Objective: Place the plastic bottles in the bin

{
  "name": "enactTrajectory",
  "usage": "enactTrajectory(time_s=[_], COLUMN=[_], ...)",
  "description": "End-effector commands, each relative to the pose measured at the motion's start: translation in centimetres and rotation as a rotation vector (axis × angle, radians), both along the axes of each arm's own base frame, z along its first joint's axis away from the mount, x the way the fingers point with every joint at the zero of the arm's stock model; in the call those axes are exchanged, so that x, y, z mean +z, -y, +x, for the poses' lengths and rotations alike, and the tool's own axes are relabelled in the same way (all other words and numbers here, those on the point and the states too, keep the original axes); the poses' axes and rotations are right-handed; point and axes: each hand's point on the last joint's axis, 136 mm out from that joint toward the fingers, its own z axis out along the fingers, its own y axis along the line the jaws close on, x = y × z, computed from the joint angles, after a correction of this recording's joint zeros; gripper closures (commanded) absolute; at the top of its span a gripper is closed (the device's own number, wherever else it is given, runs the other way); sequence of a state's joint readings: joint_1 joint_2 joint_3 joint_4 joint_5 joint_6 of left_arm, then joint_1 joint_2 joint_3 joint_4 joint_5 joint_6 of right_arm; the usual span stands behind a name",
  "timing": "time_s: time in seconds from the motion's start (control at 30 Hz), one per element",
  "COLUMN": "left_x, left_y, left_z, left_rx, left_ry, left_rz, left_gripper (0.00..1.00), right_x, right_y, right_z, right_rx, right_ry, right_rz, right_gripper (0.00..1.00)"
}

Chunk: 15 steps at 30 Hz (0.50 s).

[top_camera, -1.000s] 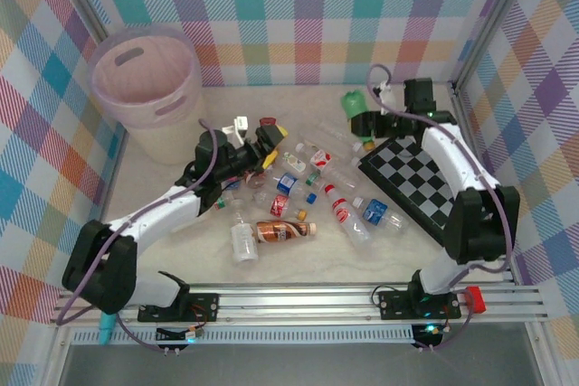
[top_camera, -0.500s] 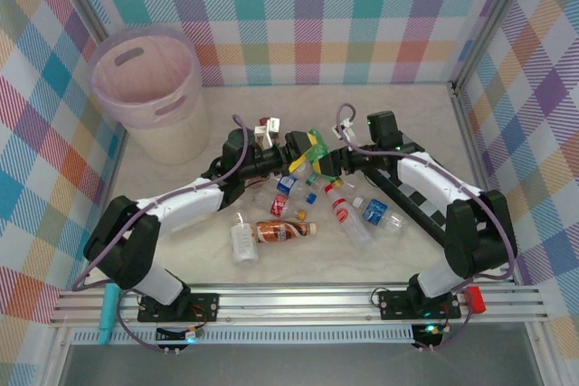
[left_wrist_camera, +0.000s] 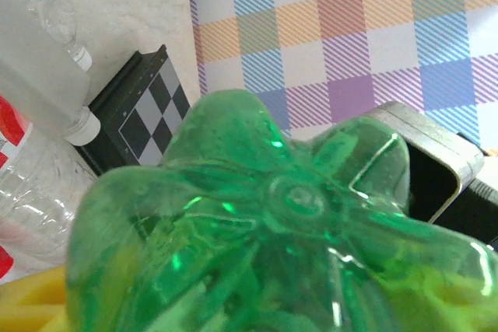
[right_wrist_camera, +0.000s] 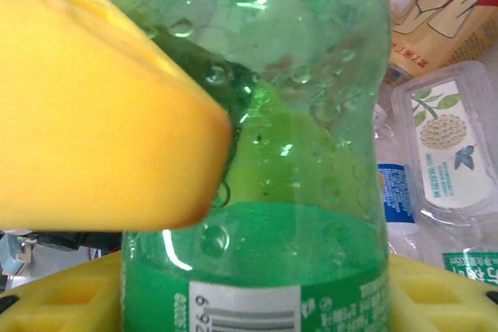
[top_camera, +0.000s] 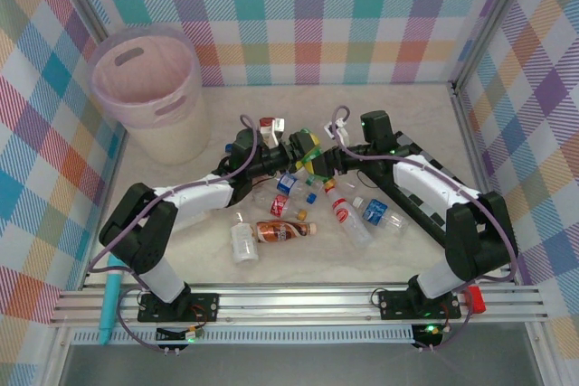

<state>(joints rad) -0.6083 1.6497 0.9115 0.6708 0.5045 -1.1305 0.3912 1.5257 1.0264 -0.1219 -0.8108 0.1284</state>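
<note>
A green plastic bottle (top_camera: 313, 146) hangs above the middle of the table between my two grippers. My right gripper (top_camera: 326, 158) is shut on its labelled part, with yellow pads on both sides (right_wrist_camera: 253, 299). My left gripper (top_camera: 302, 151) meets it from the other end. The bottle's base (left_wrist_camera: 264, 223) is right against the left wrist camera. One yellow left finger (right_wrist_camera: 93, 114) lies against the bottle's side; the other is hidden. Several bottles lie below, among them a brown one (top_camera: 283, 231) and a red-labelled one (top_camera: 342, 212). The pink bin (top_camera: 185, 65) stands at the far left.
A black-and-white chessboard (top_camera: 425, 183) lies at the right under the right arm. Clear bottles (left_wrist_camera: 39, 75) lie on the table left of the board. Checked walls close in the back and both sides. A metal rail runs along the near edge.
The right arm carried the green bottle from the far right to the middle. The left gripper reached right to meet it, and its jaws have narrowed around the bottle.
</note>
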Motion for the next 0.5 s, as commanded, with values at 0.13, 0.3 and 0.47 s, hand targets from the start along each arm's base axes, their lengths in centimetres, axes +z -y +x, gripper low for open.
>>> enactTrajectory(time_s=[0.13, 0.3, 0.47], left_x=[1.7, 2.1, 3.1], left_y=[0.6, 0.8, 0.9], left_z=[0.6, 1.0, 1.4], left_rx=[0.01, 0.008, 0.003], left_ry=[0.023, 0.036, 0.075], left_rz=[-0.053, -0.009, 0.069], left_gripper=[0.52, 0.57, 0.59], right_x=[1.0, 1.2, 3.6], right_y=[-0.4, 0.2, 2.0], right_z=[-0.3, -0.2, -0.7], right_rx=[0.012, -0.009, -0.073], right_ry=[0.04, 0.053, 0.105], right_rz=[0.011, -0.042, -0.066], right_gripper=[0.48, 0.18, 0.01])
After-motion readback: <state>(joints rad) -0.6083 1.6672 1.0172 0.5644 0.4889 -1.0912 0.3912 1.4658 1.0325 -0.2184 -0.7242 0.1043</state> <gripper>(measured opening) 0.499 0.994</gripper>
